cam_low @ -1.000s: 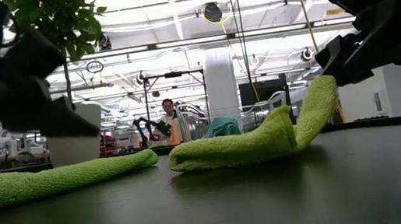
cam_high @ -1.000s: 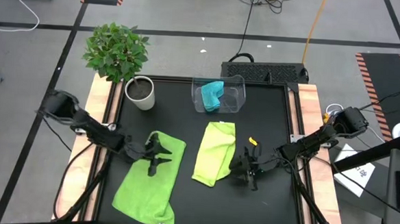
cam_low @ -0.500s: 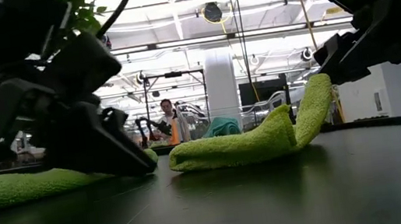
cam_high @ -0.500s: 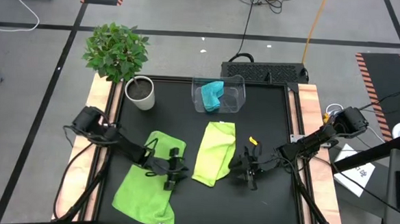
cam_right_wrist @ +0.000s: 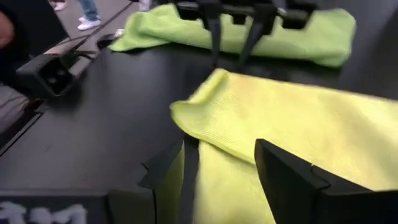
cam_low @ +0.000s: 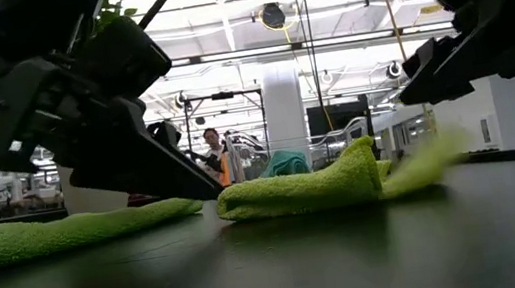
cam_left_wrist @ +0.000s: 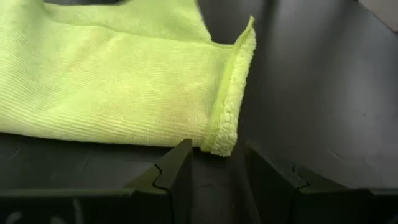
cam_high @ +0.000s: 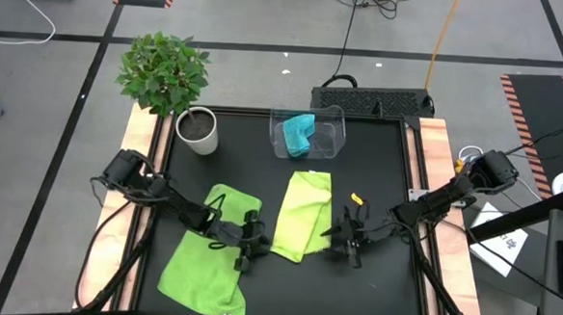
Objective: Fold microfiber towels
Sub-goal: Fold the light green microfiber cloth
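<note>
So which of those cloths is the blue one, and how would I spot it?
Start at the black table and go to its far edge, beside the potted plant. A clear plastic bin stands there, and the turquoise towel lies crumpled inside. The two lime-green towels lie out on the tabletop instead.

The left arm reaches in from the table's left edge, its forearm stretched low and slanting toward the middle. The left gripper (cam_high: 251, 245) sits close above the tabletop with its fingers (cam_left_wrist: 177, 171) parted. The right arm comes in from the right edge, bent at the elbow, and the right gripper (cam_high: 340, 238) appears to hang slightly higher, its fingers (cam_right_wrist: 283, 174) spread apart.
</note>
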Tool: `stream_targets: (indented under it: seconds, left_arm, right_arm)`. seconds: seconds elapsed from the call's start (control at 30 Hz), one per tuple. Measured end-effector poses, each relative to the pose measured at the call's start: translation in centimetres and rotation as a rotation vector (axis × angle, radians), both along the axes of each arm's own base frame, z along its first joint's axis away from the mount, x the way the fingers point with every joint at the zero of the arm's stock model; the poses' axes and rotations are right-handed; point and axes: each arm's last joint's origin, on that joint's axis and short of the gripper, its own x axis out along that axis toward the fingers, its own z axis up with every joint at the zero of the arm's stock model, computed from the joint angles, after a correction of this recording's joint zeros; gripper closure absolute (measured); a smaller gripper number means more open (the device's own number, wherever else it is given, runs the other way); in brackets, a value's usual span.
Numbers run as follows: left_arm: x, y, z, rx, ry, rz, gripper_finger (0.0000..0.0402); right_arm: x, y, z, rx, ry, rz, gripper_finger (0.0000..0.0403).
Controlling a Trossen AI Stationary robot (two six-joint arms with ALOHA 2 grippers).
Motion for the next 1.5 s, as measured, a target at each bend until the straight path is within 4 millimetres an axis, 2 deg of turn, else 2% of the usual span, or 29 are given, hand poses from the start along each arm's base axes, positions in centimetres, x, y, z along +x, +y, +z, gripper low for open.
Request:
stream_targets:
  seconds: [0.23,0.37,0.73,0.9,1.17,1.5]
  left_arm:
    - [0.0,-0.1,0.0,-0.01,0.004,-0.018,0.0257]
    - [0.0,0.0,0.0,0.01,-0.002,-0.017,0.0256]
    - [0.5,0.9,0.2,0.022,-0.035,0.027,0.0256]
    - [0.6,1.2,0.3,0.025,-0.035,0.035,0.0256]
    - [0.6,1.2,0.3,0.043,-0.045,0.026,0.0256]
    - [0.6,1.2,0.3,0.061,-0.048,0.015,0.0256]
  right_arm:
    - [-0.3,1.5,1.1,-0.089,-0.153,0.121,0.0213]
    - [-0.2,2.2,1.1,-0.128,-0.163,0.162,0.0213]
    - [5.2,4.7,-1.0,-0.226,-0.054,0.176,0.0213]
    - [6.8,5.1,-1.9,-0.211,-0.022,0.15,0.0213]
    - [7.4,4.6,-2.3,-0.186,0.022,0.002,0.0213]
    - [7.1,5.3,-2.3,-0.011,0.06,-0.058,0.0213]
